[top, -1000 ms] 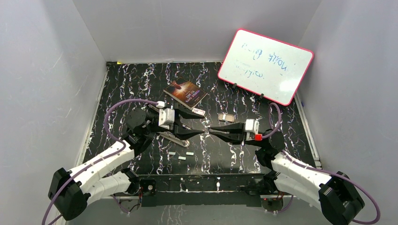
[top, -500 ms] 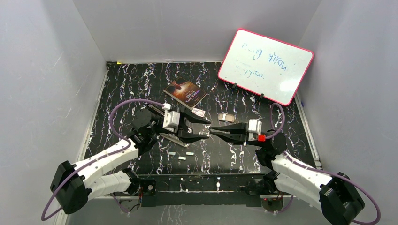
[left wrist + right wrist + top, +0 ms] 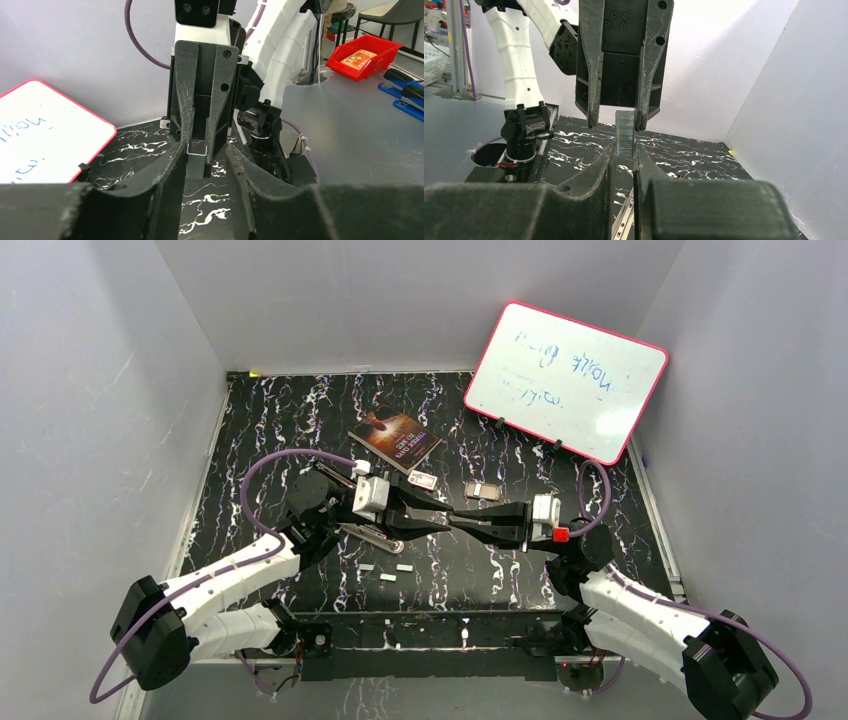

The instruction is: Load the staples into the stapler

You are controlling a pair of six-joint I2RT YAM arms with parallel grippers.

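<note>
Pinching staples (image 3: 625,132); whiteboard (image 3: 565,380) scrawl illegible

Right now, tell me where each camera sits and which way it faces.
Top external: above and behind the bases, looking down on the table; both arms show, left gripper tip to tip with right gripper.
Left wrist: on the left wrist, looking past its own fingers at the right gripper.
Right wrist: on the right wrist, looking past its own fingers at the left gripper.
Shared: both wrist views show the staples.
</note>
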